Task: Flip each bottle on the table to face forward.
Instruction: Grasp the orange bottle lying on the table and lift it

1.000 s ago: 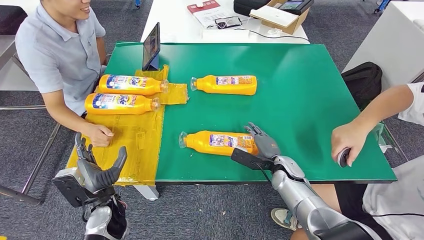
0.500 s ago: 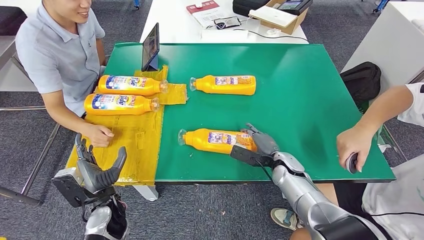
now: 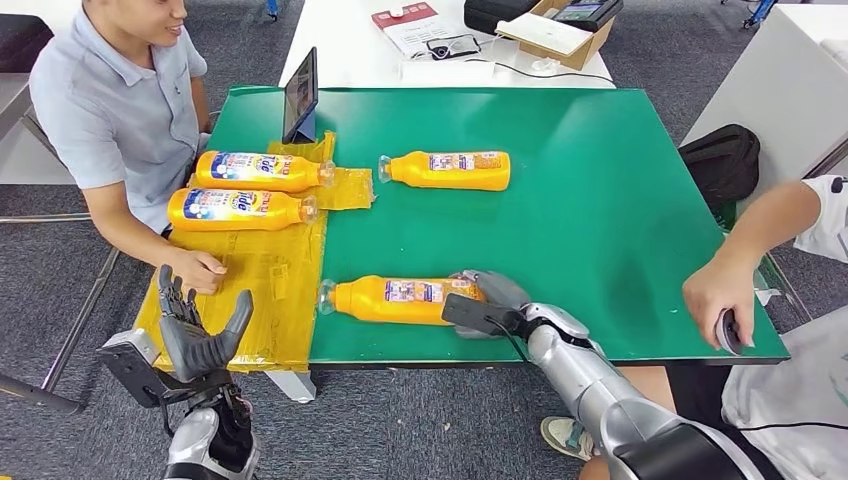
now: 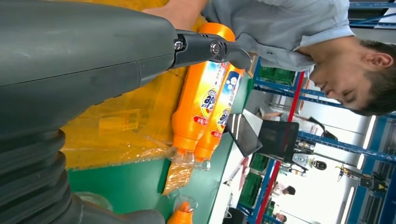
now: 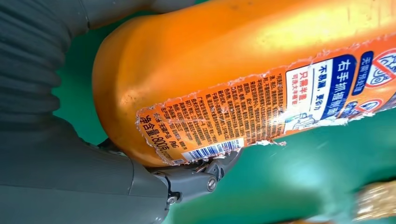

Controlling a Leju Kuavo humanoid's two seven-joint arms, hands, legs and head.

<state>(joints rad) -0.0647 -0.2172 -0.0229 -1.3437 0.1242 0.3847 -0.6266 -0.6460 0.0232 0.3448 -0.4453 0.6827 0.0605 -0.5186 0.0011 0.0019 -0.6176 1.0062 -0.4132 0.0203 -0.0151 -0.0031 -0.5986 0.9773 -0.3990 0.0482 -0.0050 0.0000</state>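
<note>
An orange bottle lies on its side near the front edge of the green table, cap pointing left, back label with barcode up. My right hand wraps around its base end; the thumb sits under the base. Another orange bottle lies at mid table, back label up. Two more bottles lie on the yellow sheet with blue front labels up, also seen from the wrist. My left hand hovers open off the table's front left corner.
A person sits at the left with a hand resting on the yellow sheet. Another person's hand holds a dark device at the table's right front corner. A tablet stands at the back left. A black bag lies beyond the right edge.
My right hand has closed around the near bottle's base and slid the bottle left, its cap now reaching the yellow sheet's edge. The person's hand on the right moved slightly rightward.
</note>
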